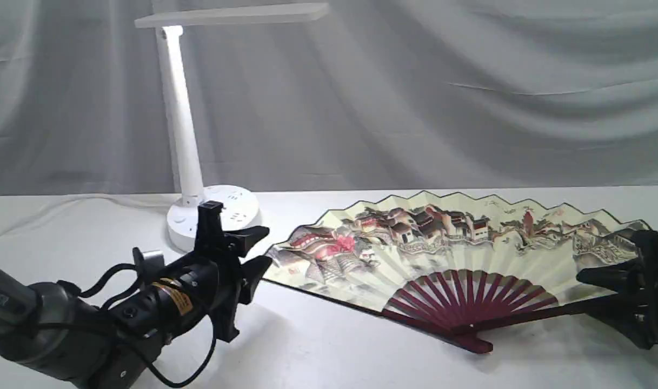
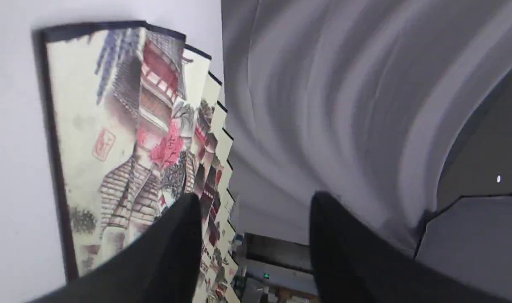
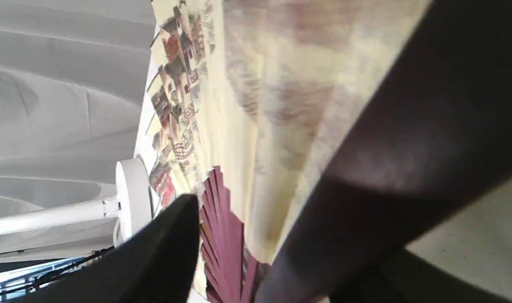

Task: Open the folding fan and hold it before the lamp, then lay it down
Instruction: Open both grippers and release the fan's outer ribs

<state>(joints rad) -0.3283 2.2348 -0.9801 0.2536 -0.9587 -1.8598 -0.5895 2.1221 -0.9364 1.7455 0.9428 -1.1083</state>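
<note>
You have the folding fan (image 1: 442, 243) lying spread open on the white surface (image 1: 329, 356). Its painted side faces up, its maroon ribs gather at a pivot on the near side, and its black-edged pleats arc toward the grey curtain (image 1: 469, 81) behind. The lamp (image 1: 180, 129) stands upright to the left of the fan. Its round base is just beside the fan's left tip, though you cannot tell from here whether the two touch, and its flat light bar reaches out high above.

Your left gripper (image 1: 259, 249) sits low over the surface at the fan's left end, in front of the lamp base. Its jaws are released and stand apart, and the left wrist view shows the fan's pleated edge, the curtain and some of the room beyond in the gap between them. One fingertip is just beside the leaf's black edge and does not clamp it.

Your right gripper (image 1: 604, 294) is at the fan's right end, partly cut off by the frame edge. Its jaws are parted, with the fan's right outer rib (image 1: 545, 313) running between them. The right wrist view is blurred there, but one finger clearly stands off the leaf, so the fan is not clamped.
</note>
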